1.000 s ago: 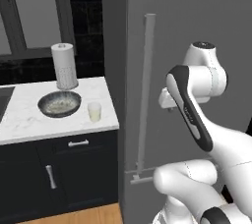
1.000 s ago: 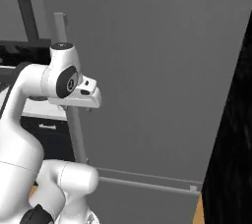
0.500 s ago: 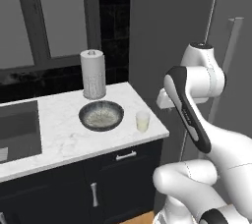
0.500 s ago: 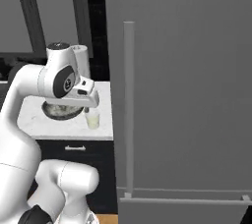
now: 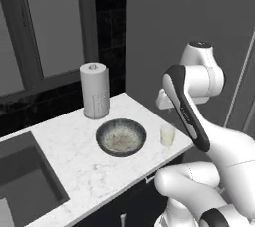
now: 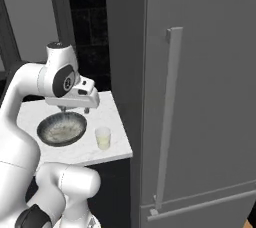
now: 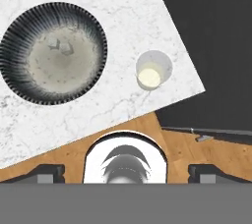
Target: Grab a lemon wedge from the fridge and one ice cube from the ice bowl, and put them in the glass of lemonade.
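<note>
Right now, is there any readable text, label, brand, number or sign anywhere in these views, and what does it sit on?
None: no readable text in any view.
The fridge door and its bar handle are plain grey.
The paper-towel roll, ice bowl and glass of lemonade carry no label.
The marble counter shows only veining, no markings.

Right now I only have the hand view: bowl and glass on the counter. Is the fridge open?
Observer: No. The fridge door is shut, and its long handle faces the right base view.
Operator: Where is it relative to the counter?
Observer: It stands at the counter's end nearest the glass of lemonade.
Operator: Anything behind the bowl?
Observer: A paper towel roll stands upright behind the ice bowl, toward the wall.
</note>
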Controlling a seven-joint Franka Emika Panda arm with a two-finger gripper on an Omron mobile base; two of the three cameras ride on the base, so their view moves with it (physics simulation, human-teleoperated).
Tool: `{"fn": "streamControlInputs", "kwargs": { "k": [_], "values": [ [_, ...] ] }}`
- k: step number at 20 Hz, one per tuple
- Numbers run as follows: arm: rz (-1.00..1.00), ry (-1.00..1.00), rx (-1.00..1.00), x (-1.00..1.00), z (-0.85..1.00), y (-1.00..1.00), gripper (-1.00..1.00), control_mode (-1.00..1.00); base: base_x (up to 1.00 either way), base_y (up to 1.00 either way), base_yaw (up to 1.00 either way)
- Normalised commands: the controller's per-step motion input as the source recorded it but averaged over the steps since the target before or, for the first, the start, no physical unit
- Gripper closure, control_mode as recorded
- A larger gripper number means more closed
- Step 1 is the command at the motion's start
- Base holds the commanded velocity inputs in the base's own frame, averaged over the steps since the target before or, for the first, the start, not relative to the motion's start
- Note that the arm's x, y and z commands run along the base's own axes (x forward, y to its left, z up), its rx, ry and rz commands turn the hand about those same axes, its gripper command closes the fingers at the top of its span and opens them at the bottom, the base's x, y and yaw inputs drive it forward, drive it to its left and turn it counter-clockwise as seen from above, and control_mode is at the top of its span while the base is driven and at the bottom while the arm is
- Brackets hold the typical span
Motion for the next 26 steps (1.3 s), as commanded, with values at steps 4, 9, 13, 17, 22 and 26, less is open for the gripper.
{"fn": "streamControlInputs", "kwargs": {
  "k": [4, 9, 13, 17, 22, 26],
  "values": [
    [0.0, 0.0, 0.0, 0.0, 0.0, 0.0, -1.0, 1.0, 0.14, 1.0, -0.4],
    [0.0, 0.0, 0.0, 0.0, 0.0, 0.0, -1.0, 1.0, 0.24, 1.0, -0.4],
    [-0.04, 0.0, 0.0, 0.02, 0.0, 0.08, -1.0, -1.0, 0.26, 0.66, -0.21],
    [-0.01, 0.0, 0.0, 0.0, 0.0, 0.01, -1.0, -1.0, 0.0, 0.0, 0.0],
    [0.0, 0.0, 0.0, 0.0, -0.06, 0.06, -1.0, -1.0, 0.0, 0.0, 0.0],
    [0.0, 0.0, -0.01, 0.0, -0.33, 0.59, -1.0, -1.0, 0.0, 0.0, 0.0]
  ]
}}
